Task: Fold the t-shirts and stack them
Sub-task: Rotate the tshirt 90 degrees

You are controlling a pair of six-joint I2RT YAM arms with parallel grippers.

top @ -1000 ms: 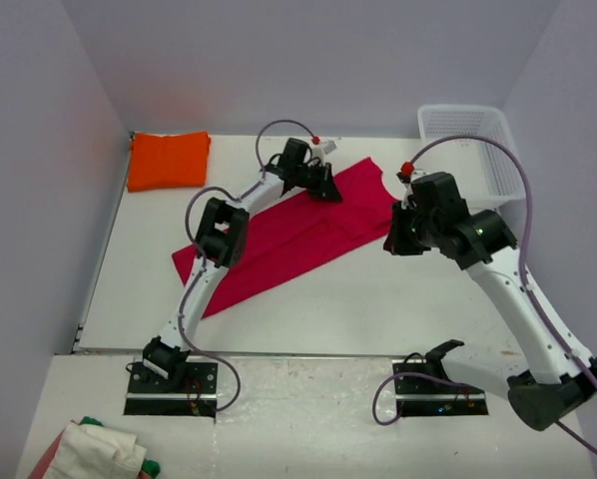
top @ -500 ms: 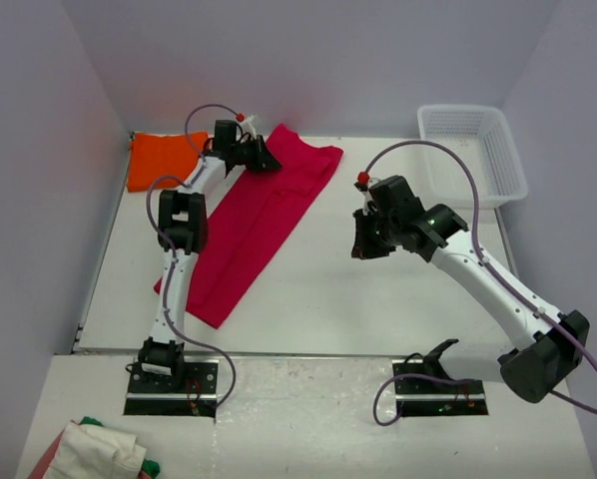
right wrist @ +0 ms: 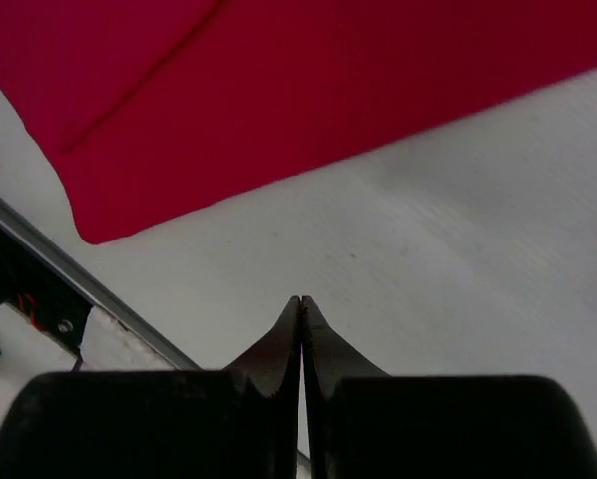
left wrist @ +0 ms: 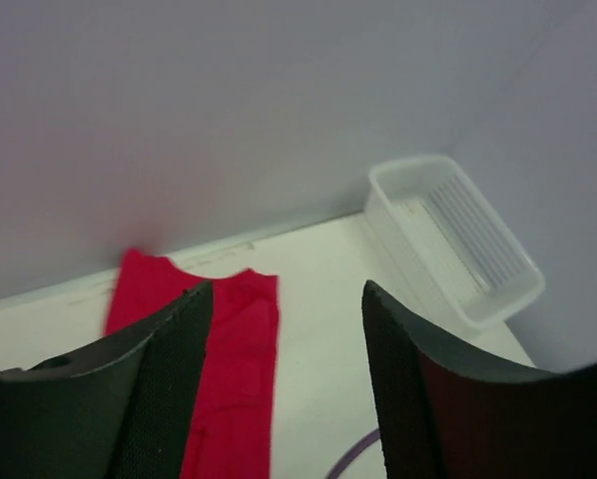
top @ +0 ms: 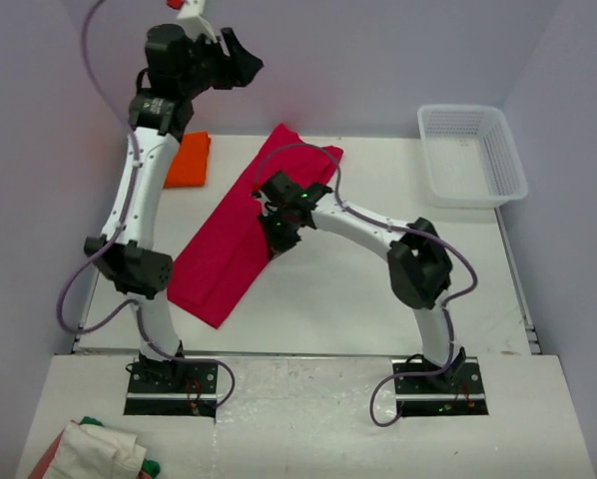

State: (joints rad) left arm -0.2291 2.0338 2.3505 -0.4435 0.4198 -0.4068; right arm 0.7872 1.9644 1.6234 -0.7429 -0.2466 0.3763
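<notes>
Matt red cloth t-shirt point(top: 219, 264) on smooth white table point(top: 358, 299).

A lab test cell: plain pale walls point(top: 398, 60) boxing in a white table point(top: 328, 294)

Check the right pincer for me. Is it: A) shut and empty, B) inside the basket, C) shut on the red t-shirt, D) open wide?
A: the right wrist view shows the right pincer with its tips pressed together over the bare table, and the red t-shirt lying clear of them.
</notes>
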